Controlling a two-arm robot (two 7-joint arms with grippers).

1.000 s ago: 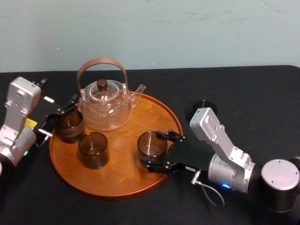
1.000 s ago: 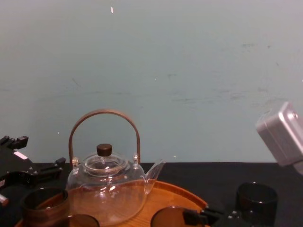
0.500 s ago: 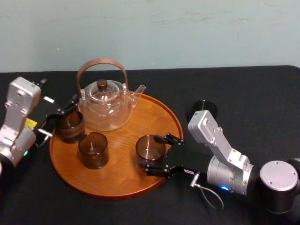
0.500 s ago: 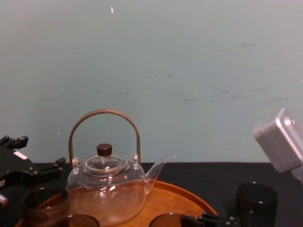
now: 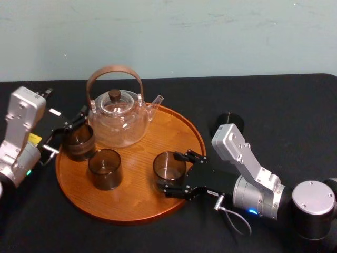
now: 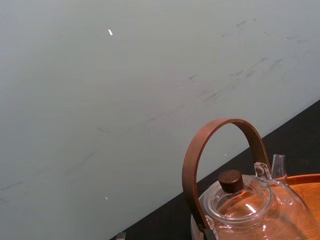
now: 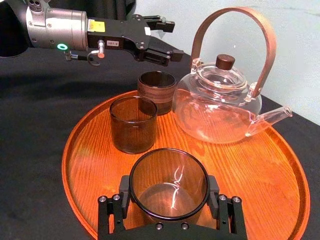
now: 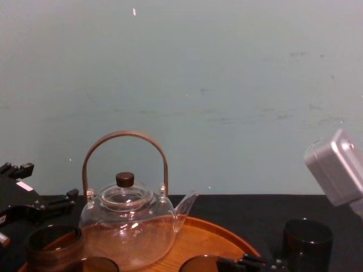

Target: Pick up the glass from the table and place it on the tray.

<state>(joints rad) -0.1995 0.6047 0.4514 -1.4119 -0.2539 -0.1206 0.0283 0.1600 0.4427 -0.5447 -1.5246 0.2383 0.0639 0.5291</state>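
Note:
The glass (image 5: 168,167), clear and smoky brown, stands upright on the right front part of the round wooden tray (image 5: 131,203). My right gripper (image 5: 171,172) is shut on the glass, one finger on each side. In the right wrist view the glass (image 7: 168,186) sits between the black pads (image 7: 216,196), its base down on the tray (image 7: 280,165). My left gripper (image 5: 71,126) is open at the tray's left edge, next to a dark brown cup (image 5: 79,141). The left gripper (image 7: 167,37) hangs just behind that cup (image 7: 156,90).
A glass teapot (image 5: 118,118) with an arched brown handle stands at the tray's back. A second smoky glass (image 5: 104,167) sits on the tray's left front. A black glass (image 5: 230,120) stands on the black-clothed table (image 5: 284,105), right of the tray.
My right gripper has carried the glass slightly left and down onto the tray. The left arm has not moved.

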